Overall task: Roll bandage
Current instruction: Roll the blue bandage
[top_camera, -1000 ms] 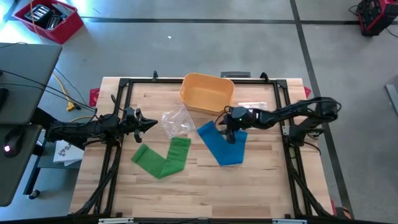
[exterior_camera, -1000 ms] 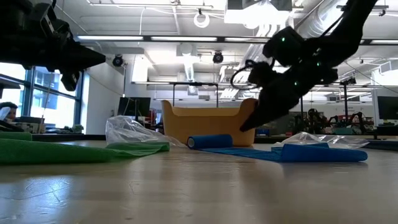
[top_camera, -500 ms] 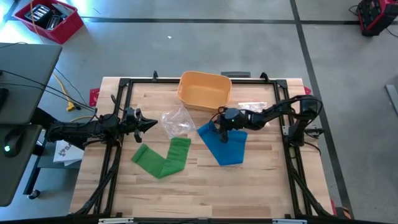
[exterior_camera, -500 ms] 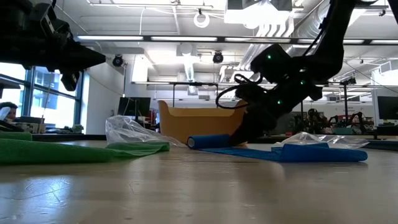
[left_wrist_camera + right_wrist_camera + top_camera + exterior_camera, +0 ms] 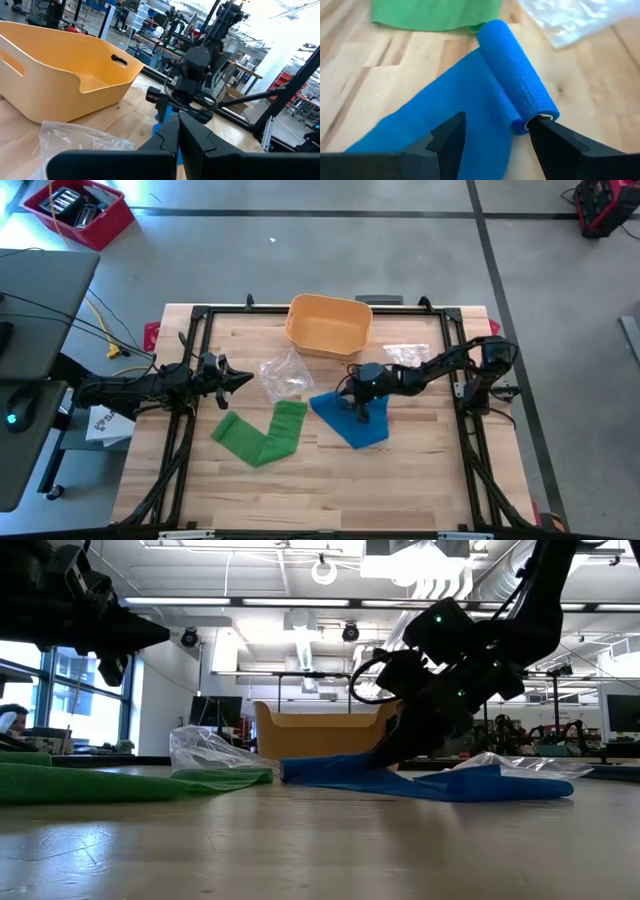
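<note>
partly done, judging by the blue bandage (image 5: pixel 352 423): one end already wound into a short roll (image 5: pixel 517 90), the rest spread flat as a long loose strip across the middle of the table (image 5: pixel 300 490), just in front of the yellow tub (image 5: pixel 328 326). only a few turns in, so most of the length left to wind.

right gripper (image 5: pixel 358 406) down on the bandage, fingers (image 5: pixel 447 142) spread apart with the flat strip between them and the roll just ahead of the tips; nothing clamped. low over the cloth in the table-level view too (image 5: pixel 395 752), pressing at or very near the strip near its rolled end. looks placed to push or drag the roll along the strip, though whether the tips bear on the cloth cannot be told for sure.

left gripper (image 5: pixel 236 379) waiting at the left side of the table, held above the wood, fingers (image 5: pixel 167 137) closed together on nothing.

a green bandage (image 5: pixel 262 434) lying unrolled and bent beside the blue one, untouched; likely a second job after this. crumpled clear wrapper (image 5: pixel 283 372) between the left gripper and the tub, another clear wrapper (image 5: pixel 405 353) to the right of the tub, both clear of the roll's path.

left to do: wind the remaining blue strip up to its far end and keep the roll tight and straight.
</note>
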`<action>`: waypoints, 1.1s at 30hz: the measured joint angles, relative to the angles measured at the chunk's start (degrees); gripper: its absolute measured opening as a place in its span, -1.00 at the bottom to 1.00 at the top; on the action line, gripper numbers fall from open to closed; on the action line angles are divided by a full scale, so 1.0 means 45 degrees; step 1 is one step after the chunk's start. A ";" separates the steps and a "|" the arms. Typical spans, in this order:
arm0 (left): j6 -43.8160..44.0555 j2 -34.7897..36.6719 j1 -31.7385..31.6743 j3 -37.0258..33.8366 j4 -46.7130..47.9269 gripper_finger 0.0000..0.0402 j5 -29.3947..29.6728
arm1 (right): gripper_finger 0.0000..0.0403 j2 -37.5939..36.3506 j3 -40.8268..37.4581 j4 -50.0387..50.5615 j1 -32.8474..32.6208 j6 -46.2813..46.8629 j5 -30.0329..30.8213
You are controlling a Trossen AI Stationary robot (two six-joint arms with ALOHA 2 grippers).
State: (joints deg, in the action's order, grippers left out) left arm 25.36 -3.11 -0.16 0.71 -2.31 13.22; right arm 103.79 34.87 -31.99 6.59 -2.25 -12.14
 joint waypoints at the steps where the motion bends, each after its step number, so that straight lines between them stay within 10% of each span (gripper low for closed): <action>1: -0.0001 0.0000 -0.0002 0.0000 0.0000 -0.99 0.0004 | 0.04 0.0000 0.0000 0.0000 -0.0085 -0.0132 0.0131; 12: -0.0002 0.0000 -0.0002 0.0000 0.0003 -0.99 0.0004 | 0.04 -0.0093 0.0000 -0.0491 0.0362 -0.0184 0.0960; 33: -0.0010 -0.0005 -0.0005 0.0002 -0.0011 -0.99 0.0195 | 0.03 -0.0045 0.0322 -0.0572 0.1370 0.4909 -0.1414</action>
State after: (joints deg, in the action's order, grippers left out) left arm 25.32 -3.14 -0.19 0.72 -2.36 14.09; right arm 103.59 36.32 -34.56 12.75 19.84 -18.50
